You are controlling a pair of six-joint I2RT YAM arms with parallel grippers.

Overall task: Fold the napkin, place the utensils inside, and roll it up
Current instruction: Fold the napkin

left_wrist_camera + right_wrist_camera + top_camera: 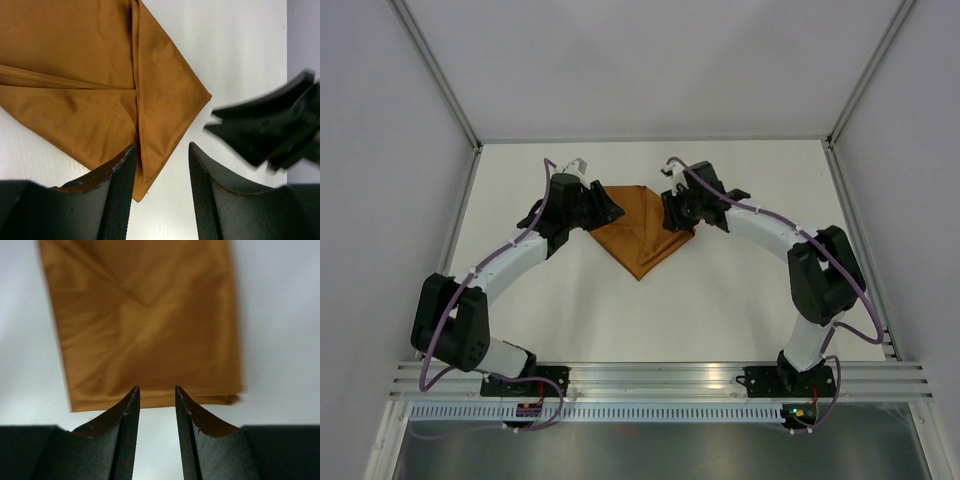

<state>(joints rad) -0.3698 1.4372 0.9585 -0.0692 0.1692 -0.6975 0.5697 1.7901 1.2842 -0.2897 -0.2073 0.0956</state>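
The rust-orange napkin (638, 232) lies folded on the white table at the far middle, with flaps folded inward. It fills the upper part of the left wrist view (90, 85) and of the right wrist view (145, 325). My left gripper (610, 212) sits at the napkin's left edge; in its wrist view it (161, 150) is open and empty over a napkin corner. My right gripper (670, 215) sits at the napkin's right edge; in its wrist view it (156, 390) is open and empty, tips at the napkin's folded edge. No utensils are in view.
White walls with metal frame posts (440, 75) enclose the table on three sides. An aluminium rail (650, 378) with the arm bases runs along the near edge. The right gripper shows as a dark blurred shape in the left wrist view (280, 125).
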